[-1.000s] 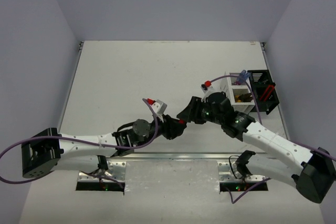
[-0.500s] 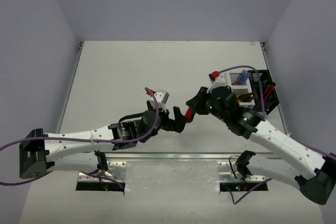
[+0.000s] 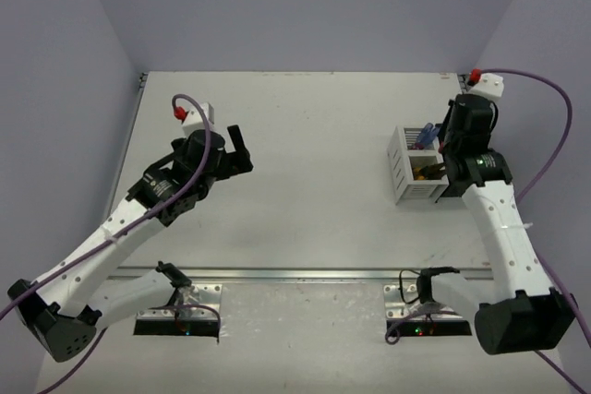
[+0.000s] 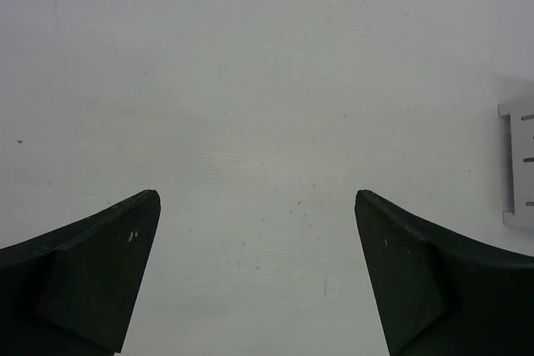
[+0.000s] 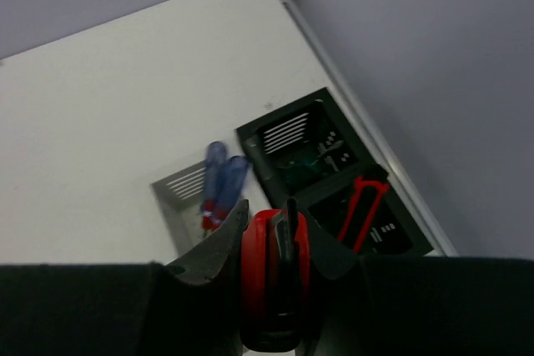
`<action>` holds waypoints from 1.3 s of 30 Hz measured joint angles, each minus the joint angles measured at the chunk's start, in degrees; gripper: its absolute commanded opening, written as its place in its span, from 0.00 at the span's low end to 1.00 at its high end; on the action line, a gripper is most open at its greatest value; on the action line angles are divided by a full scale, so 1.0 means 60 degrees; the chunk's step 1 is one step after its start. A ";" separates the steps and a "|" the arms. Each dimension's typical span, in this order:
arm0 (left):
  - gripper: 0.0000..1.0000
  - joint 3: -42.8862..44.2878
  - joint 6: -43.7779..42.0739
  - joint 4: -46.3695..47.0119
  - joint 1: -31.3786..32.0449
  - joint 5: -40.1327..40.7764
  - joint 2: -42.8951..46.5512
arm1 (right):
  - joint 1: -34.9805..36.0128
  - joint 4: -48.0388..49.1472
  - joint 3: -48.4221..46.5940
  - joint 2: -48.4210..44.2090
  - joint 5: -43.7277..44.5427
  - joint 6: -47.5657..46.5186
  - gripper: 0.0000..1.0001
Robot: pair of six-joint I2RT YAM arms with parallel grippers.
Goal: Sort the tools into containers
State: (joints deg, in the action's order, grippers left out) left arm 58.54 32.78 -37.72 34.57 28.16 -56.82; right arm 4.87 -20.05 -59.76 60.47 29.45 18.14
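White bench [image 3: 314, 126], lightly speckled, enclosed by plain lavender walls [image 3: 295, 6]. Left pincer [image 4: 257, 198] gapes wide over the bench at 9 o'clock. Right pincer [image 5: 272, 218] clamped on red-handled cutters [image 5: 260, 283] above white bin [image 3: 403, 173] and black bin [image 5: 330, 192] at 3 o'clock.

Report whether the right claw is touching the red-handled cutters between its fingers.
Touching. The right wrist view shows the right claw shut on the red-handled cutters, with both fingers pressed against the handles and no gap on either side.
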 measured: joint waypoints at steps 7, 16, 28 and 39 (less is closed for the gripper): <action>1.00 -0.1148 -0.0869 -0.0443 0.0000 -0.0059 0.1675 | -0.1839 0.1058 0.0123 0.1631 0.0297 -0.0260 0.00; 1.00 -0.1889 -0.1236 -0.0191 0.0000 -0.0700 0.1891 | -0.2901 0.4134 0.3077 0.1150 -0.1488 -0.1331 0.00; 1.00 -0.1956 -0.1517 0.0263 0.0156 -0.1588 0.1994 | -0.3042 0.5766 0.3561 0.1828 -0.2986 -0.2226 0.16; 1.00 -0.1956 -0.1589 0.0323 0.0193 -0.1669 0.2287 | -0.3041 0.5465 0.3457 0.1653 -0.1986 -0.2038 0.73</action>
State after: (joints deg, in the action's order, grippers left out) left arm 46.81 23.25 -35.78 35.73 18.15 -43.10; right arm -13.38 12.74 -39.02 70.39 17.53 5.91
